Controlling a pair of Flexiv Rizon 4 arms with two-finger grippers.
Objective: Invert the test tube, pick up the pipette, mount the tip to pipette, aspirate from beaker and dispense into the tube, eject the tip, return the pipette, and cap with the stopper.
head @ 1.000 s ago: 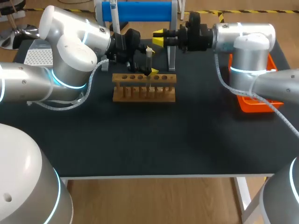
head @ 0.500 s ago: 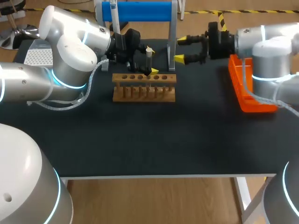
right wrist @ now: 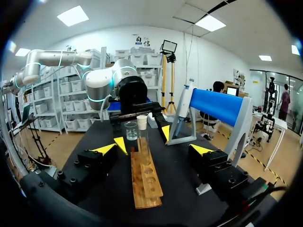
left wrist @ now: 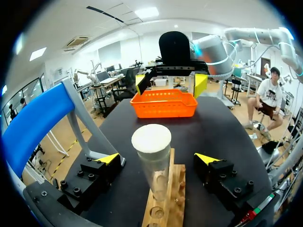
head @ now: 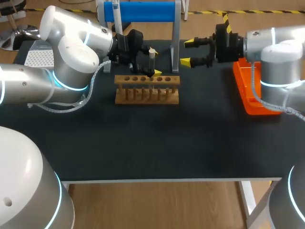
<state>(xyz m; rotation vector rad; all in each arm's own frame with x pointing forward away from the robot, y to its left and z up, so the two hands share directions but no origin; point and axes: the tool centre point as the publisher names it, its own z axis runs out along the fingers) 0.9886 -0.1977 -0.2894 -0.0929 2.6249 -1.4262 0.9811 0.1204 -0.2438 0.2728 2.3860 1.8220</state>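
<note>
Standing upright in the light wooden tube rack (head: 147,89), the clear glass test tube with a white stopper (head: 152,55) sits at the left gripper (head: 153,62). The right arm hides part of the orange plastic basket (head: 252,102), and the right gripper (head: 189,52) gapes, released. From the left wrist, spread fingers flank the tube without touching it; its contents are unclear. From the right wrist, a small clear glass beaker (right wrist: 131,131) stands near the rack's far end, its fill indistinct.
</note>
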